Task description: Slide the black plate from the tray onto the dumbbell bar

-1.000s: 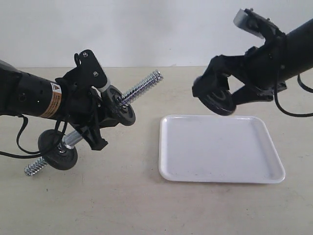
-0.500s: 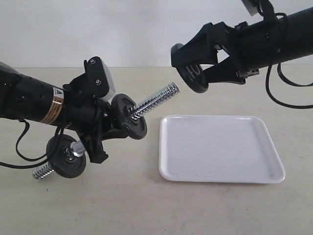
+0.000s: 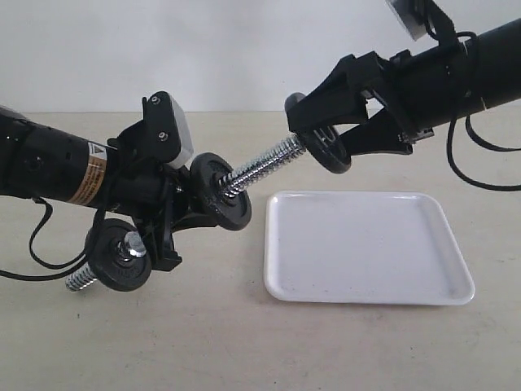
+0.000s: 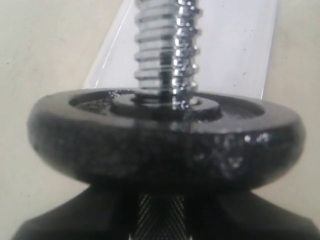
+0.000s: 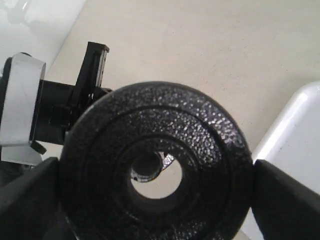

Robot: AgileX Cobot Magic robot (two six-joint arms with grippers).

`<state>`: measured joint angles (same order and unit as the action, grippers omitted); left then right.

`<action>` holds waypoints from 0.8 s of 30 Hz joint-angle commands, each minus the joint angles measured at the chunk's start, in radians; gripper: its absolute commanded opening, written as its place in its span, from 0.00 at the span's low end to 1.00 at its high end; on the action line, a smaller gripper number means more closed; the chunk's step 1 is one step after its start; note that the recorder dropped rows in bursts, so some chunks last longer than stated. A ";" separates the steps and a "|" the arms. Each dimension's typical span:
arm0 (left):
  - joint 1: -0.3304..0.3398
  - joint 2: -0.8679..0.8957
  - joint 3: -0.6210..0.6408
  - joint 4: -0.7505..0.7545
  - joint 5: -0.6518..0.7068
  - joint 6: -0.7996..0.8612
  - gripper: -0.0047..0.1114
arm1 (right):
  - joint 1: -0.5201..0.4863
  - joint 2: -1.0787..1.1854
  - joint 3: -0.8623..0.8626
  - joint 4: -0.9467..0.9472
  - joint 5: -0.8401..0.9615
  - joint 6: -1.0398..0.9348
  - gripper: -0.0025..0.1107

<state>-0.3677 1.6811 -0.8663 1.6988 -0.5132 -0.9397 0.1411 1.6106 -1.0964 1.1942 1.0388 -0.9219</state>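
Observation:
My right gripper (image 3: 330,140) is shut on the black plate (image 3: 327,151), held on edge in the air above the tray's (image 3: 366,277) far left corner. The plate meets the threaded tip of the dumbbell bar (image 3: 260,167). In the right wrist view the black plate (image 5: 155,125) fills the space between my fingers (image 5: 287,200), and the bar's end (image 5: 147,167) shows off-centre in its hole. My left gripper (image 3: 167,216) is shut on the bar's knurled middle (image 4: 160,215), tilting it up to the right. The bar carries two black discs (image 3: 221,193), (image 3: 122,257).
The white tray (image 4: 235,45) holds nothing and lies on the beige table, right of centre. Black cables hang from both arms. A white wall stands behind the table.
My right gripper has carried the black plate up and left to the bar's tip. My left arm has pushed the bar slightly right, toward the plate.

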 commanded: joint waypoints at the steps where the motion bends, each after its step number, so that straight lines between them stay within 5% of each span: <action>1: -0.002 -0.057 -0.032 -0.133 -0.073 0.043 0.08 | -0.002 0.038 -0.013 0.043 0.110 0.008 0.02; 10: -0.002 -0.057 -0.032 -0.133 -0.084 0.043 0.08 | -0.002 0.120 -0.013 0.209 0.182 -0.155 0.02; 24: -0.002 -0.057 -0.032 -0.133 -0.077 0.043 0.08 | -0.004 0.097 -0.043 0.265 0.182 -0.129 0.02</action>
<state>-0.3659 1.6736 -0.8641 1.6399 -0.4927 -0.9047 0.1384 1.7322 -1.1067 1.3639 1.1835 -1.0507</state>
